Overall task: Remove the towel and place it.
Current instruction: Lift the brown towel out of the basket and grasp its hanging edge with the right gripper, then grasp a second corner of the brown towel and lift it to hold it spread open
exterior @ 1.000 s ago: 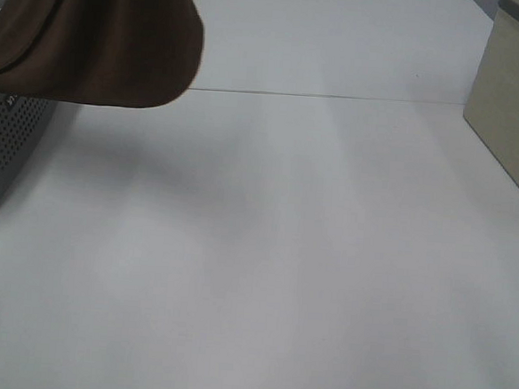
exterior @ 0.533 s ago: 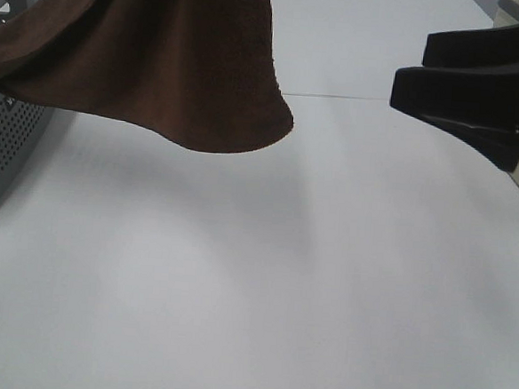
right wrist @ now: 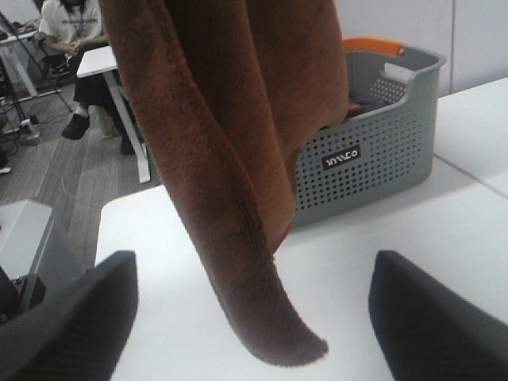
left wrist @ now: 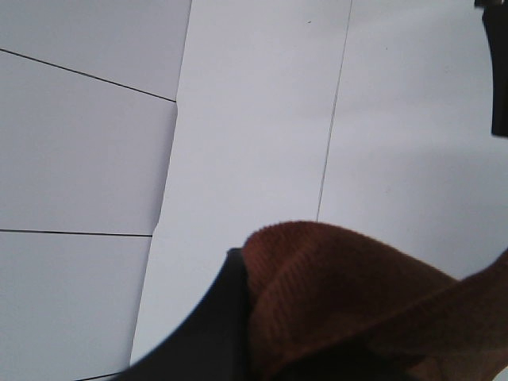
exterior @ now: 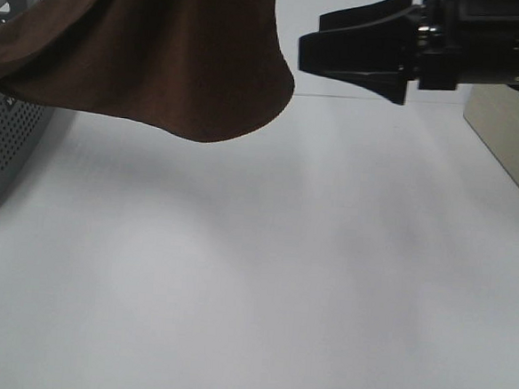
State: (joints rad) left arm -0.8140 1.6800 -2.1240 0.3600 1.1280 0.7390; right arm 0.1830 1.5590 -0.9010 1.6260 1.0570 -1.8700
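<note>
Note the left gripper clamping the towel, upper left; the right gripper, upper right, gapes wide.

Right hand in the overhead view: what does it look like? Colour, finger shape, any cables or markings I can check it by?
The right hand is black all over with a slight gloss. Its two fingers are broad wedges that taper to blunt tips, set on a blockier black body. No cables, labels or markings show. The wrist view adds only dark, rounded finger ends.
</note>
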